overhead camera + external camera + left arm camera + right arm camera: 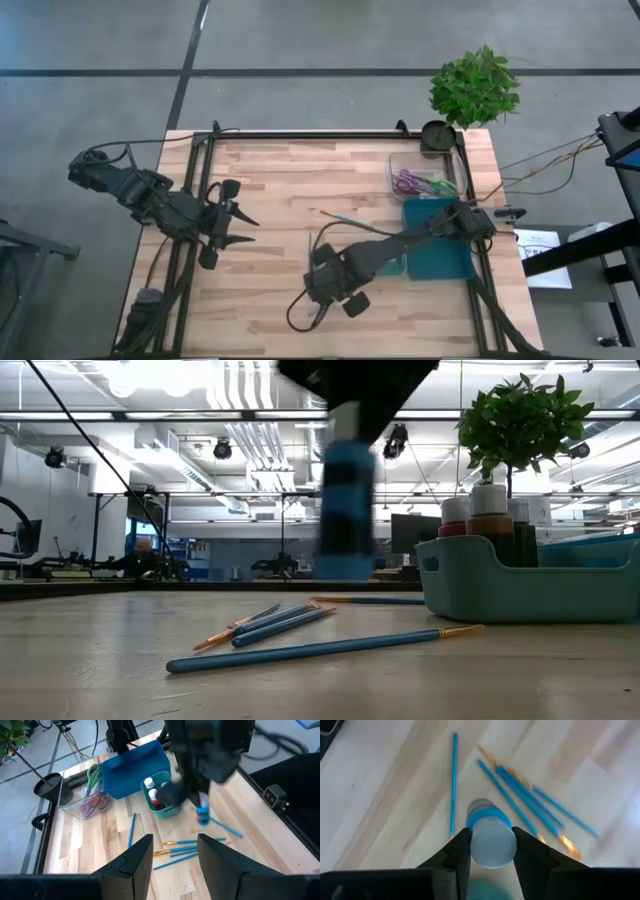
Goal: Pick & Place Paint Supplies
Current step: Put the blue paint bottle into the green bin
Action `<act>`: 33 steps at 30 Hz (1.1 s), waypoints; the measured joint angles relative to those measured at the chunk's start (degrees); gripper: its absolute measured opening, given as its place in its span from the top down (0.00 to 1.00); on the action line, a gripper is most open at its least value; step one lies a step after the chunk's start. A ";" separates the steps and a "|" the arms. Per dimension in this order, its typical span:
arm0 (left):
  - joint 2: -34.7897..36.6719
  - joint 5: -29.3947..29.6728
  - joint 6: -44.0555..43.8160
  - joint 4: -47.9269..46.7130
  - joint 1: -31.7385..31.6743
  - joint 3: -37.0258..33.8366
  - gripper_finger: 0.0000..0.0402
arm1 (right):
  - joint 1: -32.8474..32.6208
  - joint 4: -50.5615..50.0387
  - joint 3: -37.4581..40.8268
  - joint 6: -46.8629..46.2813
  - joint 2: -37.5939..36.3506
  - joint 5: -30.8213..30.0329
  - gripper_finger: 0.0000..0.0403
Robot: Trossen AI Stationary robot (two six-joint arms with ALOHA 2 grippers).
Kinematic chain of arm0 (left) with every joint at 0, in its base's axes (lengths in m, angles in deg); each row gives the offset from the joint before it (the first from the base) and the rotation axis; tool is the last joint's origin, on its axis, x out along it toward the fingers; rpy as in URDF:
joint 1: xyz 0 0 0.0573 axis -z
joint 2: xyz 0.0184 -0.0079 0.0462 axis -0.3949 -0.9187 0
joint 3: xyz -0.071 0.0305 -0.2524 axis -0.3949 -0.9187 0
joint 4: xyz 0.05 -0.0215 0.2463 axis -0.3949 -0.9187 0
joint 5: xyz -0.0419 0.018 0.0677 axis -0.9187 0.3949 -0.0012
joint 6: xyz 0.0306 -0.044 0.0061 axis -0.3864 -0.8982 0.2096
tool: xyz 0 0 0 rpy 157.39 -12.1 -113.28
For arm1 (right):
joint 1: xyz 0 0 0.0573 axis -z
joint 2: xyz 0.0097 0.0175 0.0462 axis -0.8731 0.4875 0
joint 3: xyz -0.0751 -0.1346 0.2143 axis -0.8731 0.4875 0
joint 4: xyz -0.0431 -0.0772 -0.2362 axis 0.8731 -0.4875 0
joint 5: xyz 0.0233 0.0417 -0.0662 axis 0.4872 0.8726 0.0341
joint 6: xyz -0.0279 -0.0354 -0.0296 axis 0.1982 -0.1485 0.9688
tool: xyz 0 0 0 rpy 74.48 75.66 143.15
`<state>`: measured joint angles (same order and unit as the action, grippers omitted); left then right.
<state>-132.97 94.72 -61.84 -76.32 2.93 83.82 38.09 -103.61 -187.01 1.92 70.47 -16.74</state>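
A: What lay nearest the table-level camera?

B: A long blue-handled paintbrush (310, 648), flat on the wooden table (100, 680). Just behind it was a small cluster of brushes (270, 623), blue and orange handles lying close together, and one more brush (368, 600) farther back beside the teal tray (520, 590).

A: And the right gripper?

B: The right gripper (491, 845) was above the brushes, clenched on a blue paint tube (491, 837). Its wrist camera showed the two dark fingers (460, 851) pressed against either side of the tube, with the brushes on the wood below. From table level the tube (347, 510) hung clear of the surface. From the left wrist it showed as a small blue shape (202, 814) under the dark arm.

A: What was in the teal tray?

B: Several paint bottles stood upright in it (490, 520), one with a brownish body and a white cap. The tray (167, 810) was touching a larger blue bin (135, 767), and beside that was a clear container holding scissors (92, 795).

A: The left arm?

B: The left gripper (238, 215) waited over the table's left side, well apart from the supplies, its fingers (135, 865) parted and empty.

A: Anything farther back?

B: A potted plant (474, 88) at the table's far right corner.
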 joint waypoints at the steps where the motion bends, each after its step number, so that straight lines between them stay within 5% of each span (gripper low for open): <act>1: 0.00 0.02 -0.01 -0.22 0.00 0.00 0.60 | -0.30 -1.91 0.00 -1.46 -0.85 -0.99 0.72; 11: 0.00 0.01 -1.54 -1.04 0.02 -0.02 0.60 | -6.46 -11.04 3.91 -22.61 -8.68 -1.94 0.72; 19: -0.18 -0.33 -1.72 -0.92 0.02 -0.04 0.60 | -11.76 -5.39 21.68 -44.67 -22.59 -6.92 0.72; 27: -0.22 -0.34 -1.97 -0.65 0.00 -0.04 0.60 | -7.57 -2.84 35.19 -56.44 -31.76 -4.67 0.72; 33: -0.22 -0.35 -2.21 -0.67 0.00 -0.04 0.60 | -3.27 -2.01 36.96 -56.73 -32.14 -2.22 0.72</act>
<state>-133.19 94.37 -64.06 -76.99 2.93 83.78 34.82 -105.62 -150.05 -54.81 38.33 -18.97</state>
